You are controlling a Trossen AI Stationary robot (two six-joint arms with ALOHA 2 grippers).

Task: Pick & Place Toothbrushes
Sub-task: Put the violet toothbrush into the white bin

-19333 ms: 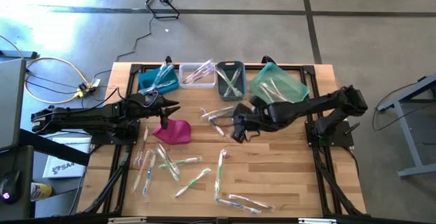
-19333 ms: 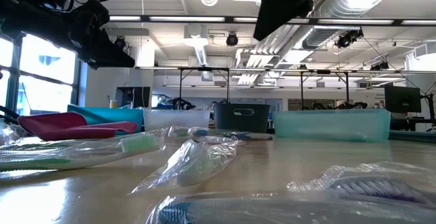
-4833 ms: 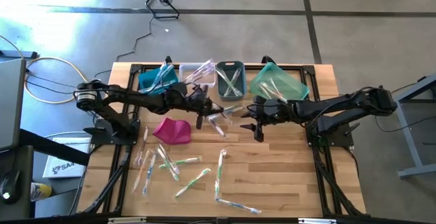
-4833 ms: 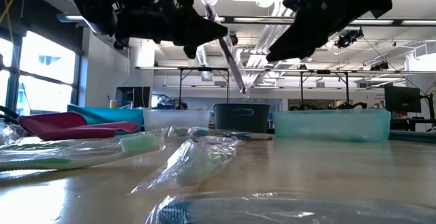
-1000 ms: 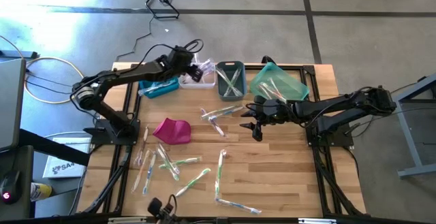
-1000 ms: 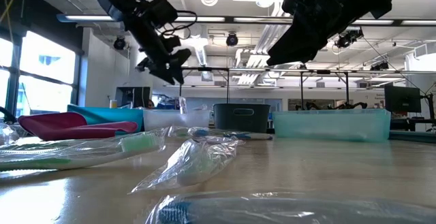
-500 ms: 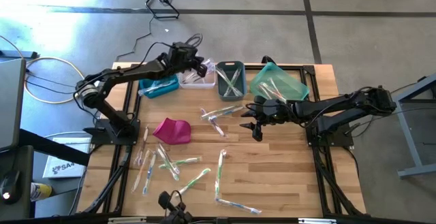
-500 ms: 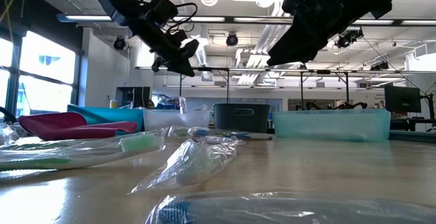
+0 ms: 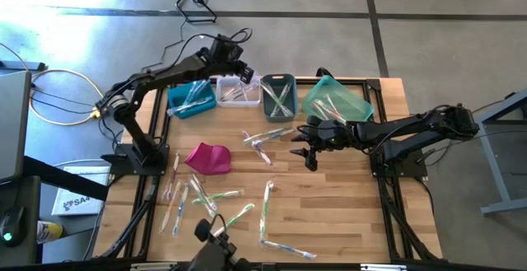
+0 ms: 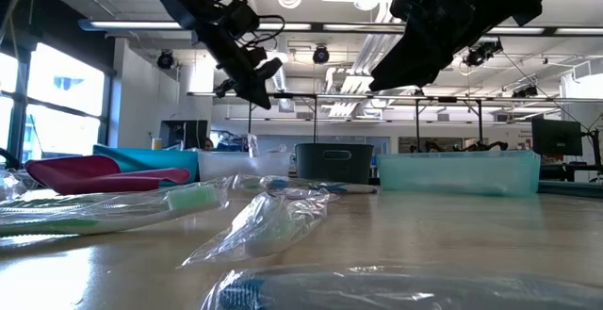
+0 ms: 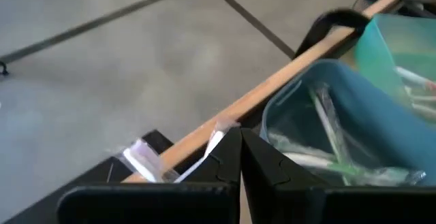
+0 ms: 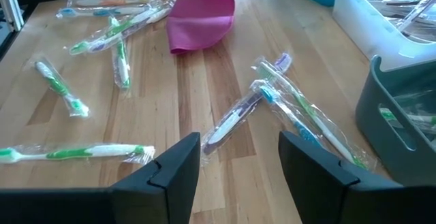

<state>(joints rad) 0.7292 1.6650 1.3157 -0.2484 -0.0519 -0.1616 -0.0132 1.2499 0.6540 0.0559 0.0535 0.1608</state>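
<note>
The left gripper (image 9: 244, 71) hangs over the clear bin (image 9: 235, 92) at the desk's (image 9: 346, 221) 12 o'clock edge, jaws pressed fully together with nothing between them. The right gripper (image 9: 309, 157) hovers at mid-desk, jaws wide and empty, a small cluster of wrapped toothbrushes (image 9: 265, 139) at its 9 o'clock. More lie scattered toward 7 o'clock, others in the bins.

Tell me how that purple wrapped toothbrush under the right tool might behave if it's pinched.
The purple toothbrush looks thin and light, so lifting seems easy. Its loose clear wrapper may crinkle and slip between the fingers. It lies flat on the table, so rolling seems unlikely.
</note>
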